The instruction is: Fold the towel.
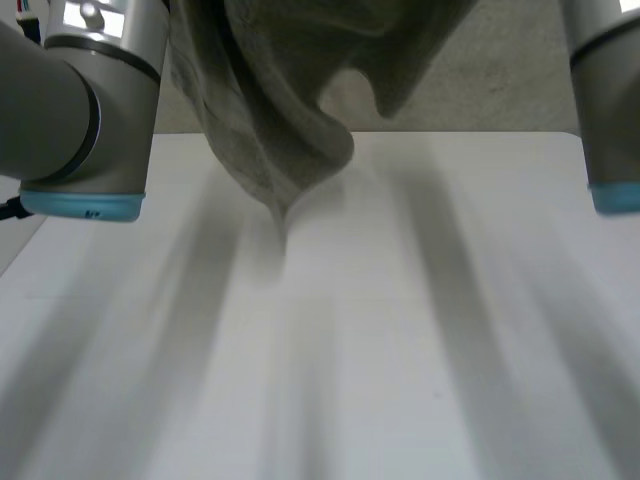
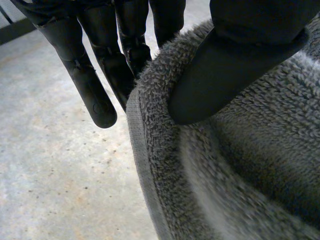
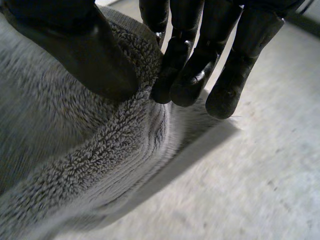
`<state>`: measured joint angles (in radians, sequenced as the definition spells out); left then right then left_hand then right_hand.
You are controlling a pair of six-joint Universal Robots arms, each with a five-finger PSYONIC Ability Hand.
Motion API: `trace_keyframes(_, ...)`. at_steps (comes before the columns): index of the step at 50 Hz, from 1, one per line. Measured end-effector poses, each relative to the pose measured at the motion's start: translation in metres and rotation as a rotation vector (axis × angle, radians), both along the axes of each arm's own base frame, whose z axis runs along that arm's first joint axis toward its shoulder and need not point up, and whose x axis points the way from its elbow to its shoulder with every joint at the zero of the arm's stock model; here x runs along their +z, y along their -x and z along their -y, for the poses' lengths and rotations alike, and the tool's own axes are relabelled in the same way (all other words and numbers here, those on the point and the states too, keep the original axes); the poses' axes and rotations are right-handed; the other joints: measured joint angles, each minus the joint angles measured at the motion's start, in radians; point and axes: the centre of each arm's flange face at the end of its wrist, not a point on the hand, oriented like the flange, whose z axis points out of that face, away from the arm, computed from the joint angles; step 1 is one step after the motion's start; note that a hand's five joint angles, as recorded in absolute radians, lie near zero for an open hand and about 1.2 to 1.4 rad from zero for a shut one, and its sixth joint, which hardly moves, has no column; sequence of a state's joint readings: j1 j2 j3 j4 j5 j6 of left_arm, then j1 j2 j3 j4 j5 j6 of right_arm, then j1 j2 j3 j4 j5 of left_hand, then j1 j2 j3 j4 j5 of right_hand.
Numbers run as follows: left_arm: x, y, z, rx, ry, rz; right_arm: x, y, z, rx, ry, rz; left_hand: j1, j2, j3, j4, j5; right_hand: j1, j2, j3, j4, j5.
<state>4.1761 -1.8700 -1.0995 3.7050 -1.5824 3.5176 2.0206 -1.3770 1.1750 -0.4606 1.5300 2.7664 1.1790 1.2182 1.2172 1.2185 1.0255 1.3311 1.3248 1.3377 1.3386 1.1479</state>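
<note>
Starting at the left: the left arm (image 1: 85,110) stands over the white surface (image 1: 420,360). The left hand (image 2: 235,65) pinches the towel (image 2: 240,165) at its hemmed edge, with the thumb on the pile and fingers (image 2: 132,45) behind the cloth; one finger stands free beside it.

Centre: the towel hangs in loose folds between the arms. Its lowest fold tapers to a point near the surface; contact cannot be confirmed.

Right: the right hand (image 3: 192,70), on the right arm (image 1: 610,100), grips another stretch of edge between thumb and fingertips.

Assessment: thick, soft terry cloth, limp, fairly light, neither slippery nor fragile. It will likely sag and swing rather than hold shape. It is best held along the hem near the corners, hands well apart, so it hangs flat for laying down.
</note>
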Motion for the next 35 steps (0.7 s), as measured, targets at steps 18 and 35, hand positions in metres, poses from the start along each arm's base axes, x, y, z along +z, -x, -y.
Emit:
trace_keyframes(18,-0.247,-0.028,-0.057,-0.034,-0.629,0.449,-0.251,0.017,-0.057,0.195,-0.699,-0.686,0.008,0.0,0.0,0.0,0.0,-0.244,-0.228,-0.229,-0.227,-0.229)
trace_keyframes(35,-0.261,-0.043,-0.078,-0.023,-0.578,0.505,-0.25,0.061,-0.035,0.094,-0.807,-0.355,0.008,0.0,0.0,0.0,0.0,-1.012,-0.975,-1.001,-1.019,-1.047)
